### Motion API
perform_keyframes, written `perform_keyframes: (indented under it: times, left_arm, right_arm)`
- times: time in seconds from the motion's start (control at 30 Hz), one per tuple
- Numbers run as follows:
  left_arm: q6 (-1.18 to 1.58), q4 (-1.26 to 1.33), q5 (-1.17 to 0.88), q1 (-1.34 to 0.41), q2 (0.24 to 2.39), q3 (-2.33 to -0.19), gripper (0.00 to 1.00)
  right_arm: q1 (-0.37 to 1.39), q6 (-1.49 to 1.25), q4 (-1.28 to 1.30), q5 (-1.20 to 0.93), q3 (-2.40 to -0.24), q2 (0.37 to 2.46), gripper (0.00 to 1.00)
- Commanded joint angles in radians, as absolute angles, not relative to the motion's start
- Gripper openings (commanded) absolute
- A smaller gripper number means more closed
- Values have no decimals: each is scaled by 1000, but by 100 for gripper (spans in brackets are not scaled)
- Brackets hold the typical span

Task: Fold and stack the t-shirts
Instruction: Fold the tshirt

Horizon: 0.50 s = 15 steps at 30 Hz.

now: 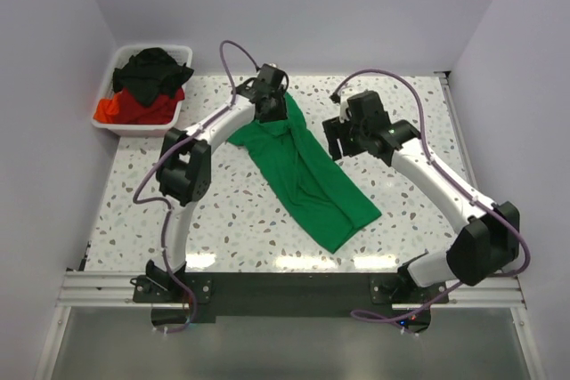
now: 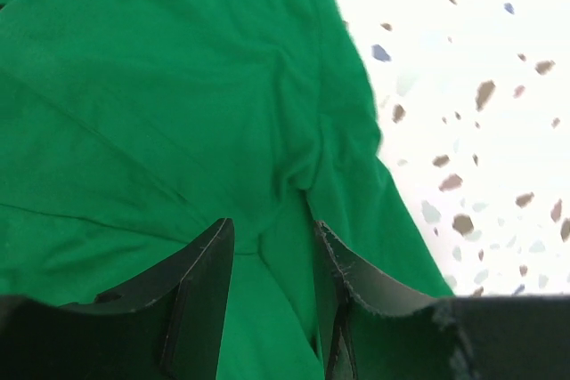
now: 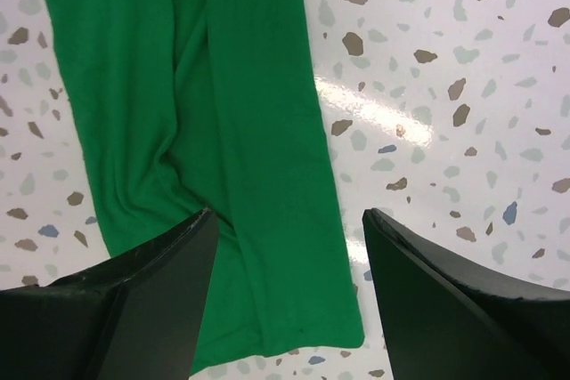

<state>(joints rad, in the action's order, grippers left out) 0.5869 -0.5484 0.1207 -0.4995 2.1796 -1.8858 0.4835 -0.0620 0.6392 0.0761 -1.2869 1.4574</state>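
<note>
A bright green t-shirt point(image 1: 307, 175), folded into a long strip, lies diagonally across the middle of the table. My left gripper point(image 1: 272, 104) is at its far end. In the left wrist view the left gripper point(image 2: 272, 224) has its fingers parted over a gathered ridge of the green t-shirt point(image 2: 160, 86). My right gripper point(image 1: 337, 144) hovers open and empty over the strip's right edge. In the right wrist view the right gripper point(image 3: 289, 213) spans the shirt's edge point(image 3: 240, 86) and bare table. A black t-shirt point(image 1: 156, 68) and a red t-shirt point(image 1: 134, 109) lie in the bin.
A white plastic bin point(image 1: 142, 126) stands at the far left corner of the speckled table point(image 1: 178, 220). White walls close in the left, back and right sides. The arm bases sit on the rail at the near edge.
</note>
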Motion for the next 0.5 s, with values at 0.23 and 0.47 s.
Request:
perform_keyframes:
  times: [0.23, 0.47]
  left_arm:
    - [805, -724, 291, -468, 2289, -2042, 47]
    - [879, -758, 360, -462, 2301, -2019, 47]
  right_arm:
    - [505, -121, 618, -20, -1120, 1335, 72]
    - [512, -129, 591, -3, -1045, 1344, 72]
